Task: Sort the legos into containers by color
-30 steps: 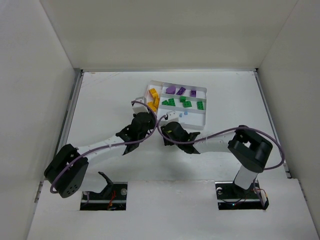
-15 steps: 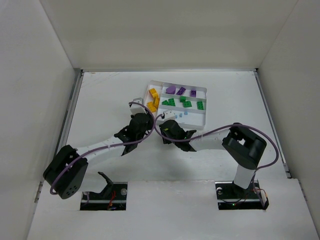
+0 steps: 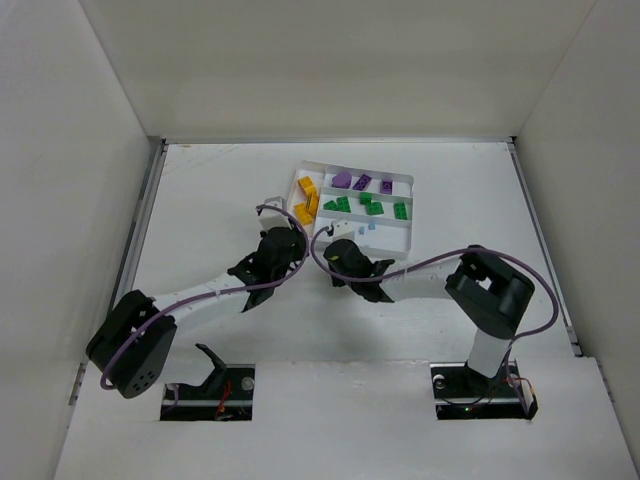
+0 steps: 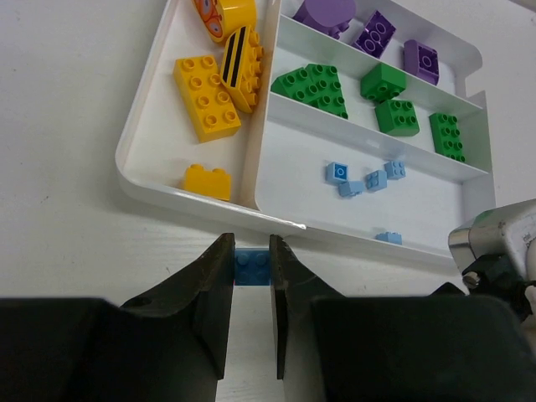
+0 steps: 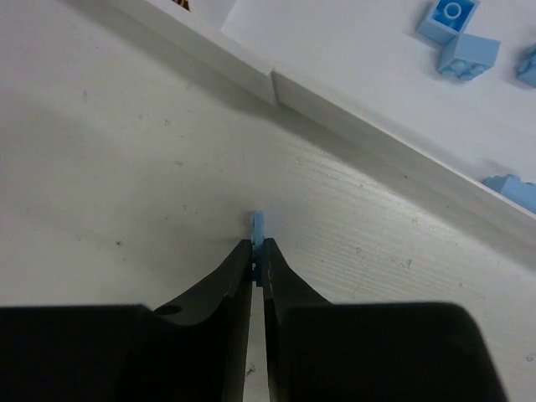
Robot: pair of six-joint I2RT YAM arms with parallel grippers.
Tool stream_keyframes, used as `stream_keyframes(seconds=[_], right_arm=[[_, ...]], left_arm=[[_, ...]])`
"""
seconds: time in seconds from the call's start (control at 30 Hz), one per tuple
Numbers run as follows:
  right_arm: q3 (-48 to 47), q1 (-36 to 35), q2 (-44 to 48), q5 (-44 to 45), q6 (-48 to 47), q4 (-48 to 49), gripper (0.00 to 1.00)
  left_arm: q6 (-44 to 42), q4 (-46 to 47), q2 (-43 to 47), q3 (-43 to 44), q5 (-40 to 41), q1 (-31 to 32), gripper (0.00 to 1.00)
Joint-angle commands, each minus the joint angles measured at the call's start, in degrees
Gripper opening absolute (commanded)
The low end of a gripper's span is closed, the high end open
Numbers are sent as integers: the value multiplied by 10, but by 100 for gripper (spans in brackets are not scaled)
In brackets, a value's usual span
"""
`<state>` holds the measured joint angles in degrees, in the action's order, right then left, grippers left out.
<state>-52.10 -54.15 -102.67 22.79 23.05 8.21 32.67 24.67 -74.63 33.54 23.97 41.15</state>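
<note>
- Your left gripper (image 4: 250, 242) clamps a blue brick (image 4: 251, 266), long axis parallel to the tray (image 4: 276, 219) wall
- Your right gripper (image 5: 258, 248) pinches a pale blue piece (image 5: 258, 224), held edge-on beyond its tips

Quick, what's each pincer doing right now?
Left pincer: shut on a small blue studded brick.
Right pincer: shut on a tiny pale blue plastic piece.

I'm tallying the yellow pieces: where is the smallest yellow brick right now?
In the left wrist view the smallest yellow brick sits in the left end section of the tray, at its near corner, just in front of the long yellow brick.
</note>
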Motion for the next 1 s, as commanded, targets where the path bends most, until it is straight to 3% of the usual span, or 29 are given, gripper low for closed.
stream_keyframes(seconds=[0.0,0.27,0.43,0.5,0.67,0.87,0.97], right_arm=[[12,5,35,23,23,16,11],[69,51,161,23,46,39,9],[54,120,153,19,51,37,11],[39,138,133,17,55,36,18],[39,153,146,24,60,43,51],[103,152,223,39,68,51,54],[147,152,265,52,73,56,54]], left_arm=[[5,23,12,-5,-1,-1,17],[0,24,-8,17,-4,13,17],[-10,32,-58,64,-4,30,17],[-17,33,-89,91,-5,35,17],[-43,43,-175,161,-7,42,17],[-57,34,-260,239,-20,39,18],[-53,14,-273,255,-26,38,29]])
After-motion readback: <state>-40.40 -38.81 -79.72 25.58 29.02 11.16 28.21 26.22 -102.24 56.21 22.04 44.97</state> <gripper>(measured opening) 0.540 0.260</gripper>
